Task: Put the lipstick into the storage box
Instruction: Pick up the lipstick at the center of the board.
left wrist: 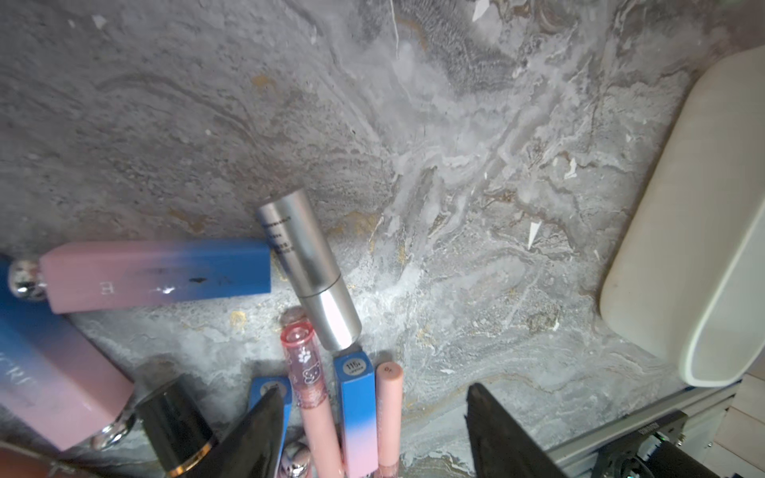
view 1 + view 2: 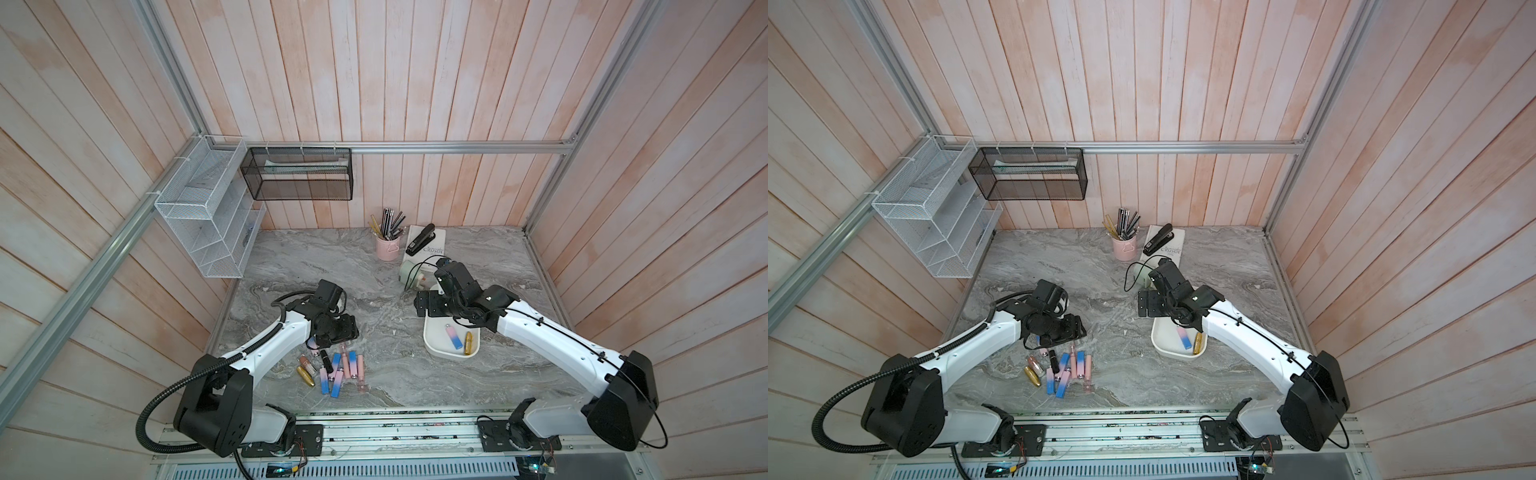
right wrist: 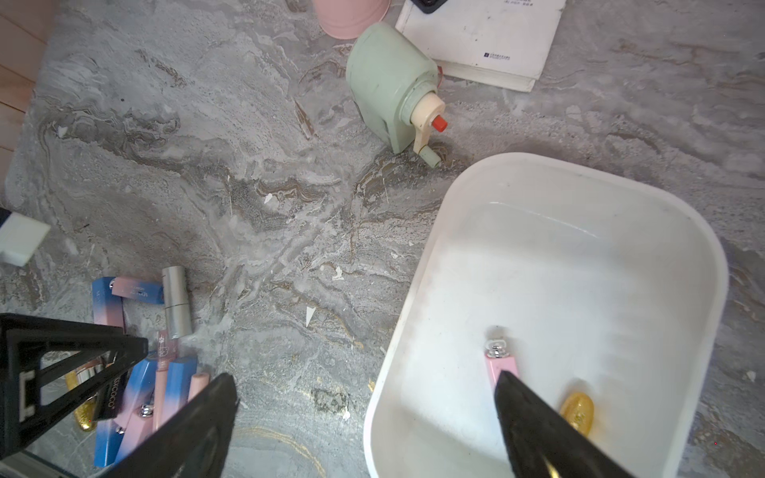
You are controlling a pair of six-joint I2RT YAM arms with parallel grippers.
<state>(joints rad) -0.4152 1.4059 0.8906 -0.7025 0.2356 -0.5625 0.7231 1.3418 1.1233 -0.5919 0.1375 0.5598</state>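
Lipstick (image 3: 501,364) lies lengthwise in the box (image 3: 414,298), cap (image 3: 494,347) toward the far edge of the surface (image 2: 415,382). Right hand (image 3: 366,378) wide open, left hand (image 1: 376,390) part-open, both empty.

White arm shells (image 2: 552,343), black joints (image 2: 619,403), ribbed black conduit (image 2: 140,422).

The surface (image 1: 455,124) is seen as grey, veined and stone-like, matt and slightly rough. The storage box (image 3: 538,265) is made of smooth white plastic with a faint sheen. A silver lipstick (image 1: 306,265) is finished in shiny brushed metal; a pink-blue lipstick (image 1: 157,275) is glossy. The walls (image 2: 415,83) are clad in matt wooden planks.
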